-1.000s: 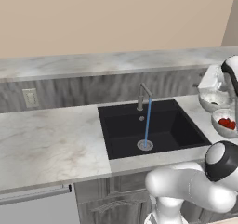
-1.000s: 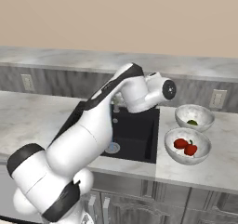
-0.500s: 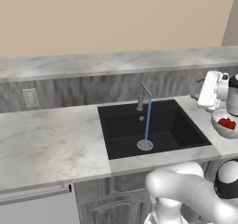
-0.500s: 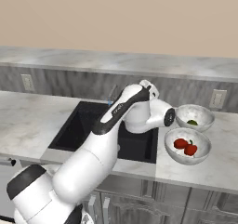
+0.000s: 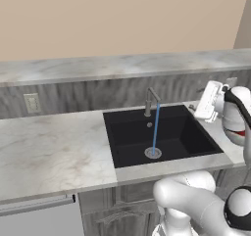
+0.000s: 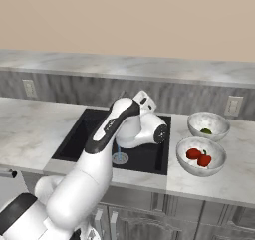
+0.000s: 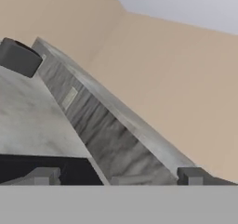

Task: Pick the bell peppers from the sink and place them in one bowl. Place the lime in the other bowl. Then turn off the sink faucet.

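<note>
Both red bell peppers [image 6: 198, 156] lie in the nearer grey bowl [image 6: 216, 164]. The green lime [image 6: 206, 131] rests in the farther bowl [image 6: 198, 120]. The black sink [image 5: 128, 142] holds nothing but its silver drain. From the faucet [image 5: 151, 101] a blue stream of water [image 5: 156, 126] falls to the drain. My gripper [image 5: 198, 108] hangs above the sink's right rim, right of the faucet and apart from it. It is open with nothing in it, its fingertips [image 7: 44, 175] set wide apart. In the right base view my arm hides the faucet.
Pale marble counter [image 5: 49, 147] stretches left of the sink, with a wall outlet [image 5: 32, 103] on the backsplash. Another outlet [image 6: 232, 106] sits behind the bowls. A dark round object [image 7: 18, 58] stands at the counter's far end in the hand view.
The arm has swung from above the bowls leftward over the sink. The open hand has moved toward the faucet. Water keeps running.
</note>
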